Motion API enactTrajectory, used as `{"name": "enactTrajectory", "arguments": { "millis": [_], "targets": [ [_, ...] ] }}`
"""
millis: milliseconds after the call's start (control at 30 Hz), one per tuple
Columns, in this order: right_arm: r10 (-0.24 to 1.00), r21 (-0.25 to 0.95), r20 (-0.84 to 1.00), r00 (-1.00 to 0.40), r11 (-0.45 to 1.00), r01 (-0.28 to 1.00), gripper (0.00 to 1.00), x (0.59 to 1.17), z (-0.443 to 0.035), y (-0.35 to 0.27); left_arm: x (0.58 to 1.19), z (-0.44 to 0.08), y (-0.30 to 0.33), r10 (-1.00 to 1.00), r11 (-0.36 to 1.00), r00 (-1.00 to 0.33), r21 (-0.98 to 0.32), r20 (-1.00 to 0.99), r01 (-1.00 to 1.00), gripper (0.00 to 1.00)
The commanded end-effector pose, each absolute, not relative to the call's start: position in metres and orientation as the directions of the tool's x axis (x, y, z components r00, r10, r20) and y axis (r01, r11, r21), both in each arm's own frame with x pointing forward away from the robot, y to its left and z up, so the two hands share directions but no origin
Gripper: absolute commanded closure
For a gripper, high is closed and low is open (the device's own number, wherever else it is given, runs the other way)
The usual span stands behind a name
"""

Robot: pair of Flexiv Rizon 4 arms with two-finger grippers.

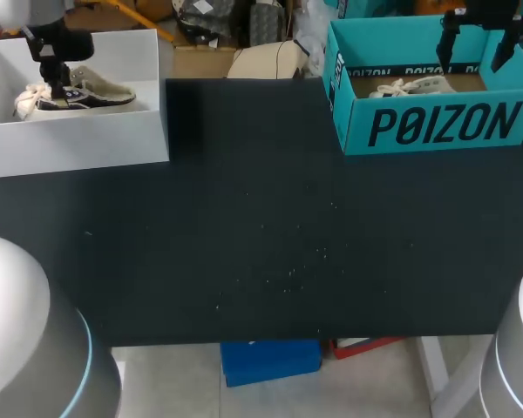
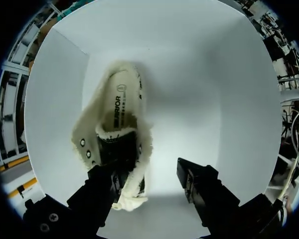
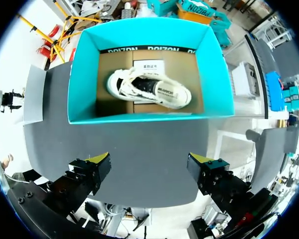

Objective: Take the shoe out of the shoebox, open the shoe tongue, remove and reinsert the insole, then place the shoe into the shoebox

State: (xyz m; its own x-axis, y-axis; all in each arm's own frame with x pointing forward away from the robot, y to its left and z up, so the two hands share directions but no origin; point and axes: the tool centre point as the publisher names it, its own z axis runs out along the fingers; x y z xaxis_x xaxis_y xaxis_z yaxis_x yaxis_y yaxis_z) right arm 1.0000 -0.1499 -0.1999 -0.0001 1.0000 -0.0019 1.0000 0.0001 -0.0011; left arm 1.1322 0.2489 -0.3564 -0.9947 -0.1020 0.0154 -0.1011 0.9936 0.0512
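Note:
A cream and dark sneaker (image 1: 78, 94) lies in the white shoebox (image 1: 78, 144) at the back left. My left gripper (image 1: 59, 87) is down inside that box. In the left wrist view the sneaker (image 2: 119, 114) lies with its opening and insole up on the white box floor (image 2: 199, 74). My left gripper (image 2: 147, 174) is open: one finger sits over the laced front of the shoe, the other stands clear beside it. A second sneaker (image 3: 149, 87) lies in the teal shoebox (image 3: 84, 74). My right gripper (image 3: 149, 164) hangs open and empty high up by the box's near side.
The teal shoebox (image 1: 444, 126) stands at the back right, with its sneaker (image 1: 414, 85) inside and my right gripper (image 1: 475, 43) high up by its near side. Between the two boxes lies the dark tabletop (image 1: 261, 244).

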Motion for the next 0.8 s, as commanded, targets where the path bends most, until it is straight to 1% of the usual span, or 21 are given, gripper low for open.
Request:
{"name": "enactTrajectory", "arguments": {
  "millis": [33,167,300,600,633,667,700,733,800],
  "targets": [
    [1.0,-0.001,-0.001,0.0,0.0,1.0,0.0,1.0,-0.2,-0.15,1.138,-0.373,0.246,-0.099,0.994,-0.995,0.056,0.029,-0.097,0.4],
    [1.0,-0.001,-0.001,0.0,0.0,1.0,0.0,1.0,-0.2,-0.15,1.139,-0.386,0.244,-0.106,0.993,-0.993,0.062,0.043,-0.103,0.44],
    [1.0,-0.001,-0.001,0.0,0.0,1.0,0.0,1.0,-0.2,-0.15,1.14,-0.397,0.242,-0.115,0.992,-0.992,0.061,0.054,-0.112,0.5],
    [1.0,-0.001,-0.001,0.0,0.0,1.0,0.0,1.0,-0.2,-0.15,1.147,-0.413,0.24,-0.121,0.991,-0.991,0.063,0.057,-0.118,0.53],
    [1.0,-0.001,-0.001,0.0,0.0,1.0,0.0,1.0,-0.2,-0.15,1.148,-0.413,0.24,-0.125,0.991,-0.99,0.064,0.057,-0.121,0.56],
    [1.0,-0.001,-0.001,0.0,0.0,1.0,0.0,1.0,-0.2,-0.15,1.148,-0.413,0.241,-0.129,0.99,-0.99,0.064,0.057,-0.125,0.67],
    [1.0,-0.001,-0.001,0.0,0.0,1.0,0.0,1.0,-0.2,-0.15,1.149,-0.413,0.241,-0.133,0.99,-0.99,0.065,0.056,-0.129,0.8],
    [1.0,-0.001,-0.001,0.0,0.0,1.0,0.0,1.0,-0.2,-0.15,1.15,-0.414,0.241,-0.137,0.989,-0.989,0.065,0.052,-0.133,1.0],
    [1.0,-0.001,-0.001,0.0,0.0,1.0,0.0,1.0,-0.2,-0.15,1.151,-0.414,0.241,-0.146,0.987,-0.988,0.067,0.05,-0.143,1.0]
  ]
}}
